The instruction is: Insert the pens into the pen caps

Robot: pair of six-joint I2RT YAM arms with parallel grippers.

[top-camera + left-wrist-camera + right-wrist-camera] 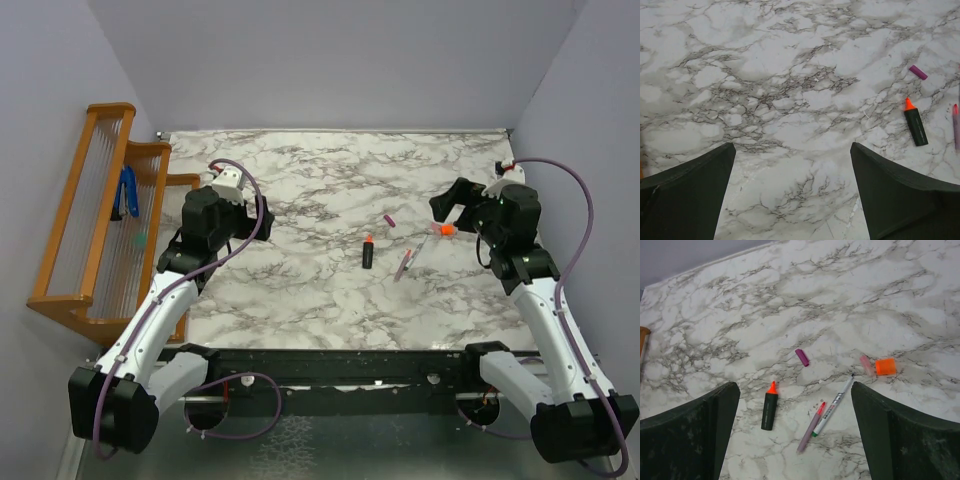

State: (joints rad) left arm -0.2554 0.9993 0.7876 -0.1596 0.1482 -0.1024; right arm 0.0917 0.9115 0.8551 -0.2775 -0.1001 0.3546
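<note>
**Operator:** Report the state of both pincers.

**Technician:** The left gripper (792, 146) has its fingers spread wide, and only bare marble shows in the gap. The right gripper (794, 386) is also spread wide and holds nothing. In the top view both hang over the table (300, 170), the left toward the 9 o'clock side and the right toward the 3 o'clock side.

**Operator:** Locate the pens.

**Technician:** All three lie flat near the table's centre. The black marker (368, 254) has its orange tip uncovered, pointing to 12 o'clock. At its 3 o'clock the pinkish pen (811, 426) and the greyish pen (834, 404) lie close alongside each other, both slanting toward 1 o'clock. The pinkish pen's red tip is bare.

**Operator:** Locate the caps.

**Technician:** The magenta cap (389, 218) lies alone at 1 o'clock from the marker, apart from it. The orange cap (446, 229) lies at 2 o'clock from the thin pens, close under the right gripper. In the right wrist view, the pale pink cap (866, 364) lies just beside the orange cap at its 9 o'clock, near the greyish pen's far tip. Each cap lies separate from every pen.

**Operator:** List containers and contents.

**Technician:** There is one, a wooden rack (100, 210) beside the table's 9 o'clock edge. A blue-handled tool (129, 192) sits in its upper section. A green item (140, 240) lies at the tool's 6 o'clock, too small to identify. All pens and caps are on the table, outside the rack.
</note>
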